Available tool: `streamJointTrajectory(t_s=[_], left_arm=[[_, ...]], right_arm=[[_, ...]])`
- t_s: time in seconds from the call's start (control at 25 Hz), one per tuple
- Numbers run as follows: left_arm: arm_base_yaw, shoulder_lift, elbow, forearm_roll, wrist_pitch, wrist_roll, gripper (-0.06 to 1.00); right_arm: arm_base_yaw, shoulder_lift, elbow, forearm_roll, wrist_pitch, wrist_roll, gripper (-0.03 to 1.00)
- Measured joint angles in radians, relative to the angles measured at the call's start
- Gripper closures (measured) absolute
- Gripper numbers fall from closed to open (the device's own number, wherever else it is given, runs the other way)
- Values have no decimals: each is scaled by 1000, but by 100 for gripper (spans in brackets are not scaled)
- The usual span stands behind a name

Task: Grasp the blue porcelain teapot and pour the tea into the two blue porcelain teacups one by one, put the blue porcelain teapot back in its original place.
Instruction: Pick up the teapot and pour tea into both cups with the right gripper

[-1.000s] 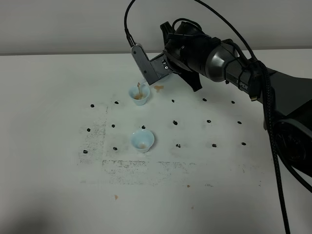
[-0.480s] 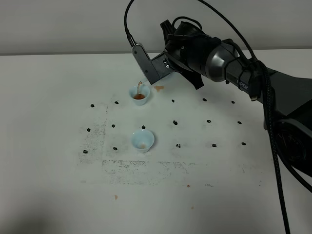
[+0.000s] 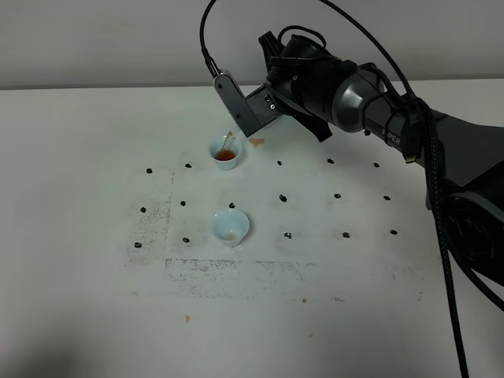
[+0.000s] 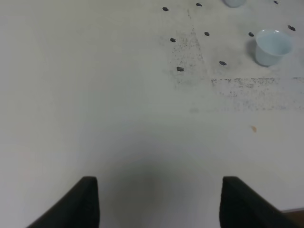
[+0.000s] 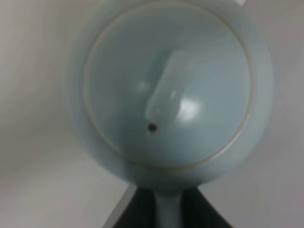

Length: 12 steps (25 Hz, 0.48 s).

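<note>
The blue porcelain teapot [image 5: 171,95] fills the right wrist view, seen lid-on with its knob toward the camera. My right gripper [image 5: 166,211] is shut on its loop handle. In the exterior high view the right arm [image 3: 315,79] reaches over the far teacup [image 3: 225,154] and hides the pot. A thin brown stream [image 3: 228,142] falls into that cup, which holds dark tea. The near teacup [image 3: 230,226] stands upright with a little brown at its bottom. My left gripper [image 4: 161,204] is open above bare table, well away from the near teacup [image 4: 271,46].
Small black marks [image 3: 283,198] dot the white table [image 3: 94,236] in a grid around the cups. A brown spill spot [image 3: 257,142] lies just right of the far cup. The table's back edge runs behind the arm.
The tea in the far cup has grown darker and fuller while the stream keeps falling. The right arm has tipped slightly further. The near cup has not moved.
</note>
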State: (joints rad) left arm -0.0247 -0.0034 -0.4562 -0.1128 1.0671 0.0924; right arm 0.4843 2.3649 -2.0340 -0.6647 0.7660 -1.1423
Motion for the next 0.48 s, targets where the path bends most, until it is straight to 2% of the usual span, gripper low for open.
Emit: streamJointTrajectory(t_s=[0.48], left_arm=[[0,0,0,0,0,0,38]], right_arm=[[0,0,0,-16,-22,-33,89]])
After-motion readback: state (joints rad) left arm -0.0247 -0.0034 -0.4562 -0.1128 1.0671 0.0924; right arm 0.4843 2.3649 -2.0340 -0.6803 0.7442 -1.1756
